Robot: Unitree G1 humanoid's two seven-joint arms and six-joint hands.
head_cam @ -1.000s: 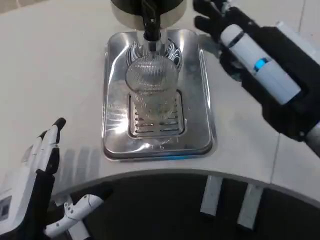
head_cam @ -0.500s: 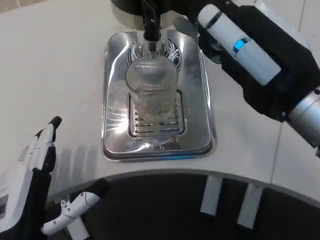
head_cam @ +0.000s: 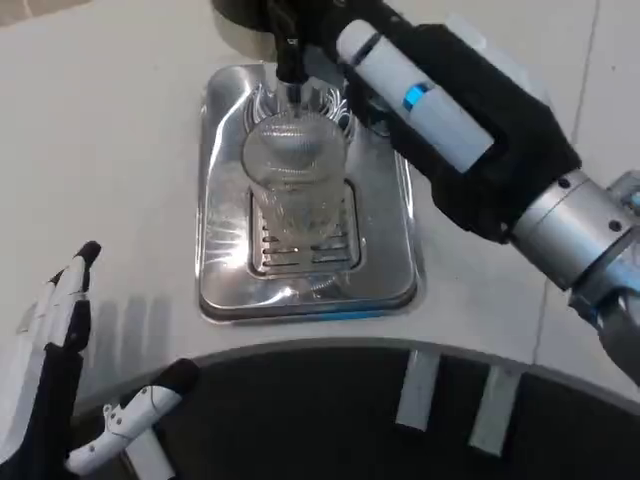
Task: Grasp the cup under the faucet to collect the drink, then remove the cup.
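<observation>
A clear ribbed cup (head_cam: 296, 175) stands upright on the steel drip tray (head_cam: 388, 272), directly below the black faucet (head_cam: 289, 52). My right hand (head_cam: 440, 110) reaches in from the right, above and beside the cup, toward the top of the faucet. Its fingers are hidden at the picture's top edge, so what they touch is unclear. It is not on the cup. My left hand (head_cam: 50, 350) hovers at the table's near left edge with fingers straight and thumb apart, holding nothing.
The dark drink dispenser (head_cam: 235, 12) stands at the back of the tray. Bare white table (head_cam: 110, 160) lies left of the tray. The table's curved front edge (head_cam: 330, 345) runs below it.
My right hand has swung left and farther back, from beside the tray to over the faucet. The left hand has barely moved. The whole view shifted a little.
</observation>
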